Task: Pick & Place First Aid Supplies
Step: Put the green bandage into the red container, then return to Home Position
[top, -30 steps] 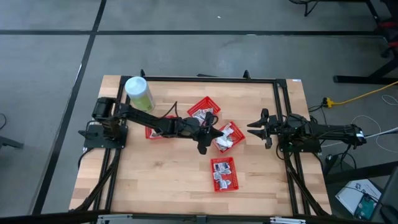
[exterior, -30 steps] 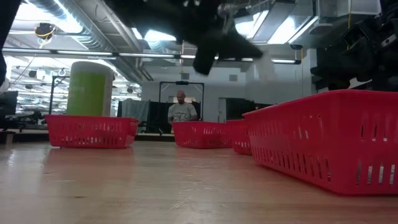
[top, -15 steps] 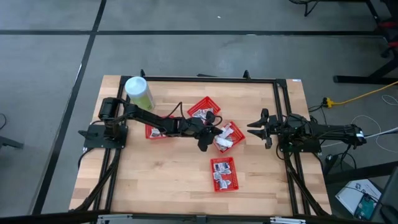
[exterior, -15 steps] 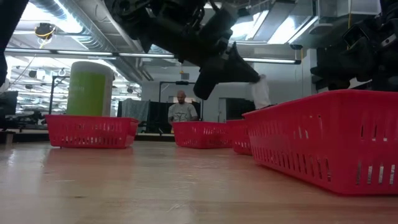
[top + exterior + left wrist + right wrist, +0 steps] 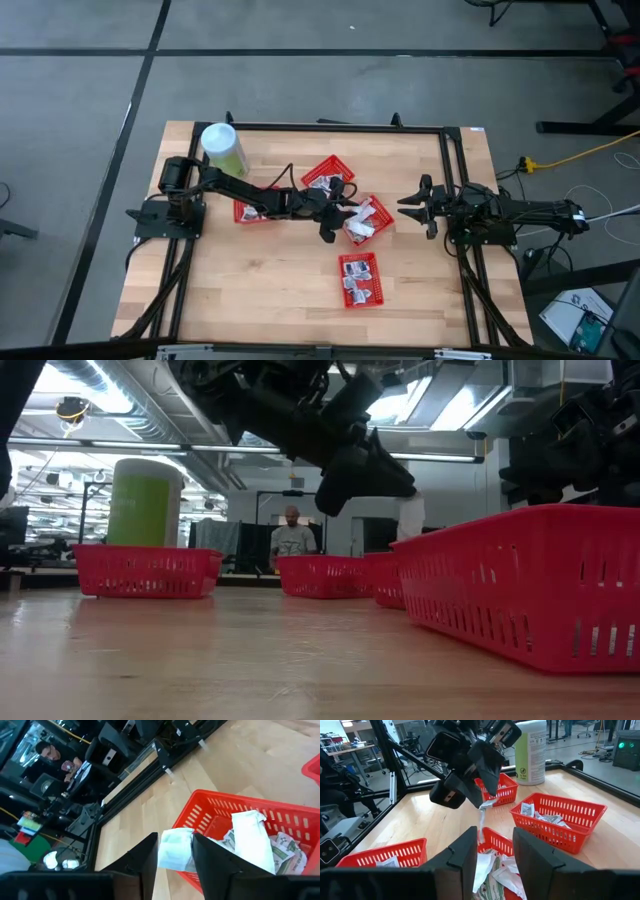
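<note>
Near the middle of the overhead frame, the left tool (image 5: 335,222) hangs over the edge of a red basket (image 5: 372,218) heaped with first aid packets (image 5: 254,842). A white packet (image 5: 175,849) sits between its fingers, though I cannot tell whether they grip it. At centre right, the right tool (image 5: 412,205) waits above the desk (image 5: 260,275), fingers apart and empty.

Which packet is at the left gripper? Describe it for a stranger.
Find the red basket mid-table, nearest the right arm. The left gripper hangs over its rim, a white packet at its tip: the only one in the air, not lying in a basket.
</note>
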Available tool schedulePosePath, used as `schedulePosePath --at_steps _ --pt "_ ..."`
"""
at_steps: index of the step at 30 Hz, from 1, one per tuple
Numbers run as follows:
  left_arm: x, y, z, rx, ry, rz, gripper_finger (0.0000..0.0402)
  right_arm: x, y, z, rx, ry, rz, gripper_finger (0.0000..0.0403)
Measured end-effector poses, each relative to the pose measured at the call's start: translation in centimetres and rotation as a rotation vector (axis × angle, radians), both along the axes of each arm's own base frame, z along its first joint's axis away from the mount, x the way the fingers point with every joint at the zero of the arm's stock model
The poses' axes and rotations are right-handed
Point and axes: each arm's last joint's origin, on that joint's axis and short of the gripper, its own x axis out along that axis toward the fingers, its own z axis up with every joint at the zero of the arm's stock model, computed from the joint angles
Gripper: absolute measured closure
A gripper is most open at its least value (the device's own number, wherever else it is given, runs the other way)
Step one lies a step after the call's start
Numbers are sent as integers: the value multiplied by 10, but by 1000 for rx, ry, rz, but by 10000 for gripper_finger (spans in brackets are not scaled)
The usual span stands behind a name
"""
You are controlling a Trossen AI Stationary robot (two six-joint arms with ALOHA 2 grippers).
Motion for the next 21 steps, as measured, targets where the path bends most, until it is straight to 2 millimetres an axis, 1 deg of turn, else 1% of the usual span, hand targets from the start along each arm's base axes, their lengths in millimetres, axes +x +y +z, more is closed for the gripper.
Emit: schedulePosePath --at_steps 8,13,15,18,21 --pt "0 -9 0 -3 -1 -19 279 0 0 0 1 0 0 276" --pt "0 -17 0 -21 0 -80 279 0 0 0 1 0 0 276" --pt "-1 -19 0 -58 -6 -79 279 0 0 0 0 0 0 276" --pt "-1 -18 3 -160 -30 -78 280 0 0 0 1 0 0 276" --pt "-3 -13 9 -260 -44 -107 283 0 0 0 0 0 0 276"
